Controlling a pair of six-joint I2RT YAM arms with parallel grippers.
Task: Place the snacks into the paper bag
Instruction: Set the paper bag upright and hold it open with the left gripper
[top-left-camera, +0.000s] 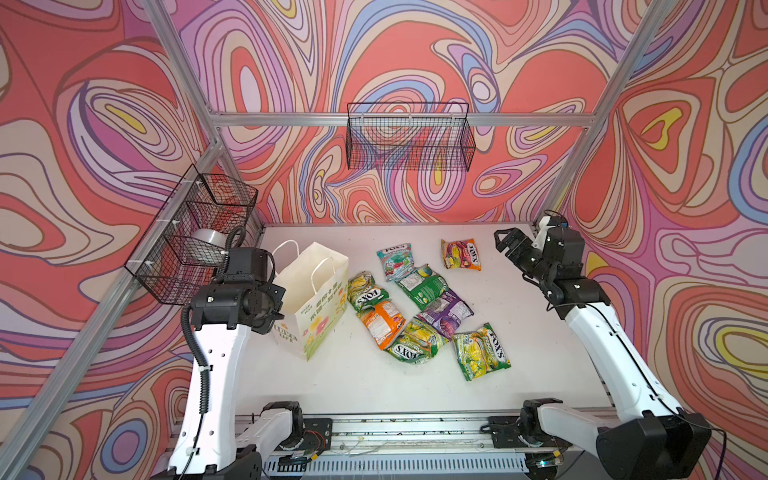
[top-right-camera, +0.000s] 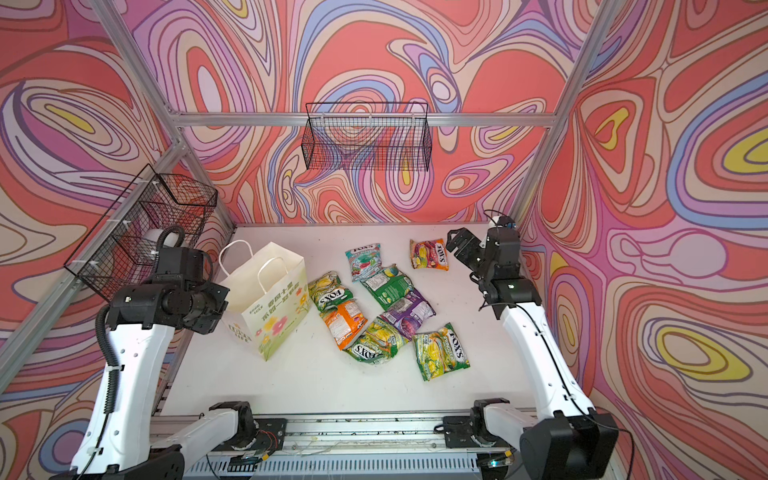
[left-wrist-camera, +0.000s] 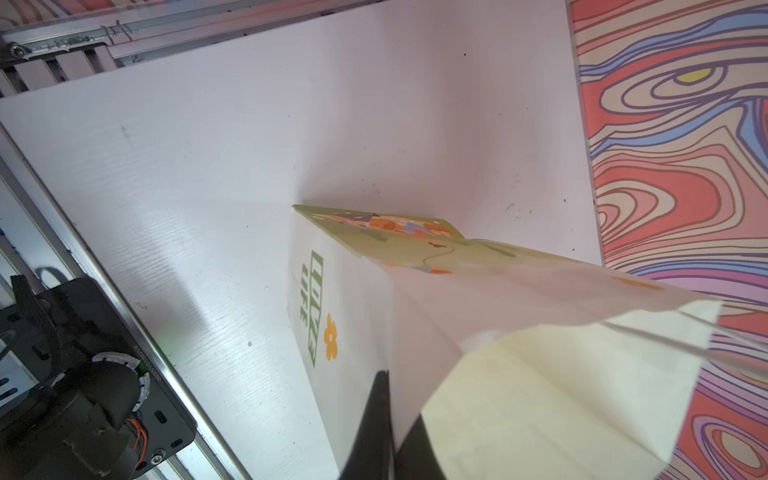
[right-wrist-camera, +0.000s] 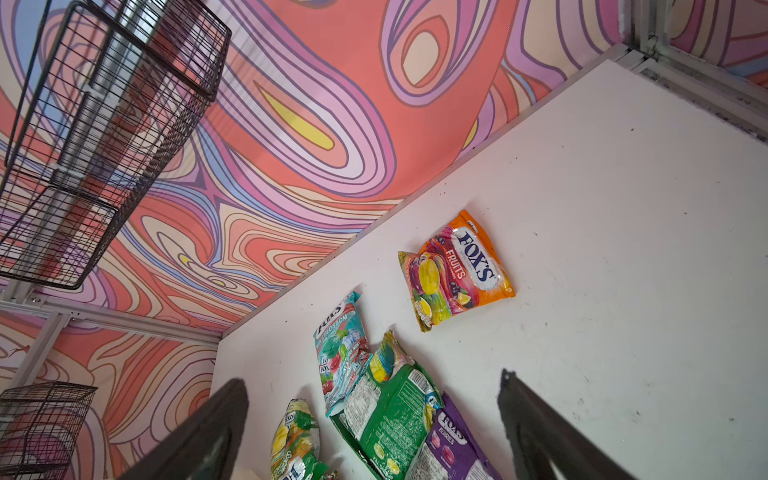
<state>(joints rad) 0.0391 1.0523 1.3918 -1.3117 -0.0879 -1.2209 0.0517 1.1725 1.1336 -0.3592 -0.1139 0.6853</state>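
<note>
Snacks (top-left-camera: 422, 286), eight FOX'S candy packets, lie flat on the white table (top-left-camera: 374, 395) in both top views, all outside the paper bag (top-left-camera: 320, 299). Seven form a loose cluster just right of it, several overlapping, and the orange FRUITS packet (top-left-camera: 461, 254) lies apart toward the back. The bag stands upright on the left, mouth open, with only pale paper showing inside. The left gripper (top-left-camera: 277, 311) is at the bag's left wall, its fingers hidden by the wrist. The right gripper (top-left-camera: 506, 241) hangs over the table's back right corner, apart from the packets. A black wire basket (top-left-camera: 409, 137) on the back wall shows only wallpaper through its mesh. The partitioned wire basket (top-left-camera: 187, 237) on the left wall holds a pale rounded object (top-left-camera: 205, 240) I cannot identify. In the left wrist view, two black fingers (left-wrist-camera: 374, 424) sit close together, pinching the bag's top edge, one outside and one inside. The green LOVE LIFE print (left-wrist-camera: 311, 307) shows on the narrow side wall. In the right wrist view, that gripper's fingers (right-wrist-camera: 208, 428) stand wide apart above the table, framing the teal packet (right-wrist-camera: 338, 349), green packet (right-wrist-camera: 390, 415) and purple packet (right-wrist-camera: 451, 449).
</note>
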